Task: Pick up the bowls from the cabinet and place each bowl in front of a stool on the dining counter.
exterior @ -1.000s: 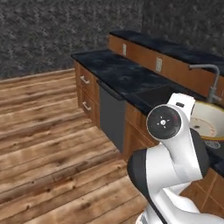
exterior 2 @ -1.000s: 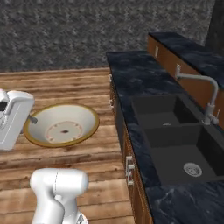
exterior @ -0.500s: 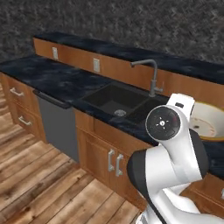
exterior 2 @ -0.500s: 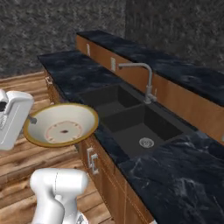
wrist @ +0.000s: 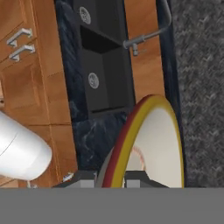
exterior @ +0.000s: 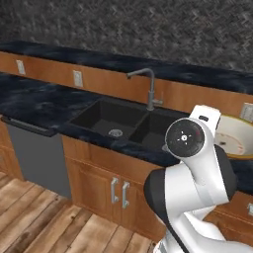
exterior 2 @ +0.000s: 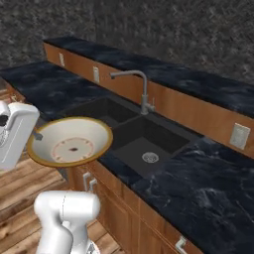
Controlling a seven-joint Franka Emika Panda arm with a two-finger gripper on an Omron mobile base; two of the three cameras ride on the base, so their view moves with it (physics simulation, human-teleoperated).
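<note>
The gripper (wrist: pixel 109 177) pinches the cream bowl's (exterior 2: pixel 72 141) rim. A black marble counter (exterior 2: pixel 208 188) holds a double sink (exterior: pixel 126 123), faucet (exterior: pixel 148 89) at 12 o'clock. Wood floor (exterior: pixel 44 227) lies below.

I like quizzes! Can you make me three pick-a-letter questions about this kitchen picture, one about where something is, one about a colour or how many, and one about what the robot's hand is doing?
1. Where is the faucet?
A. Behind the sink
B. On the floor
C. Inside a cabinet

2. How many basins does the sink have?
A. One
B. Two
C. Four

3. What is the gripper doing?
A. Hanging open and empty
B. Clamped on the cream bowl
C. Turning the faucet

Answers:
1. A, it rises from the counter at the sink's back edge.
2. B, two dark basins sit side by side, each with a drain.
3. B, the hand view shows the fingers pinching the bowl's rim, holding it up off the counter.
</note>
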